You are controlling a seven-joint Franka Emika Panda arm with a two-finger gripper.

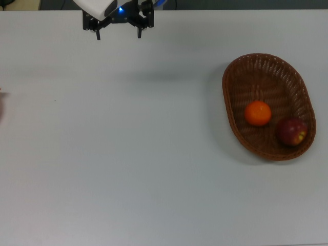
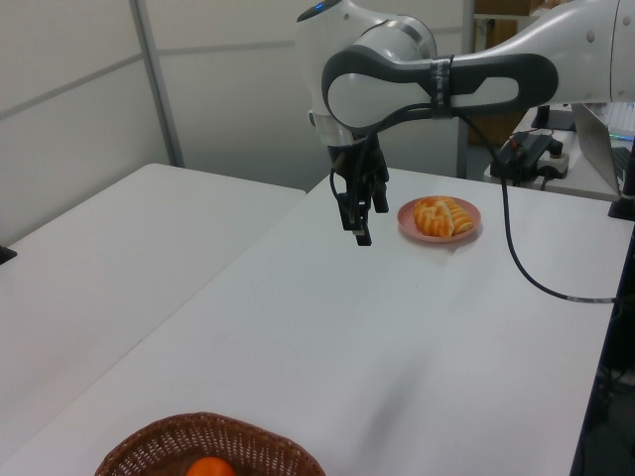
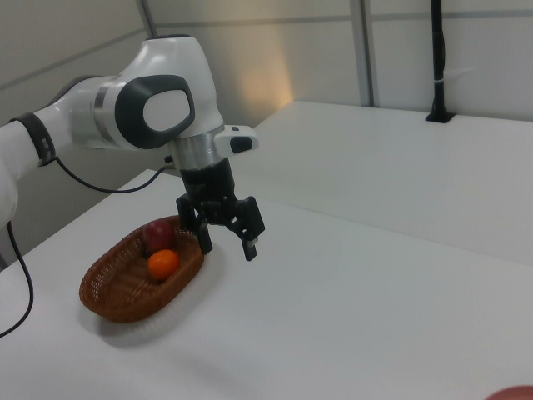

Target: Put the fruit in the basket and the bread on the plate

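**Fruit in basket, bread on plate**

Orange (image 1: 257,113) and apple (image 1: 292,131) lie in the basket (image 1: 233,87). Both loaves (image 2: 443,216) rest on the plate (image 2: 405,214). Gripper (image 1: 118,32) hangs empty, jaws apart, above the table (image 1: 154,154), well apart from the basket but nearer to it than to the plate.

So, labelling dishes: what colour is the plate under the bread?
Pale pink plate, clearest in the left view.
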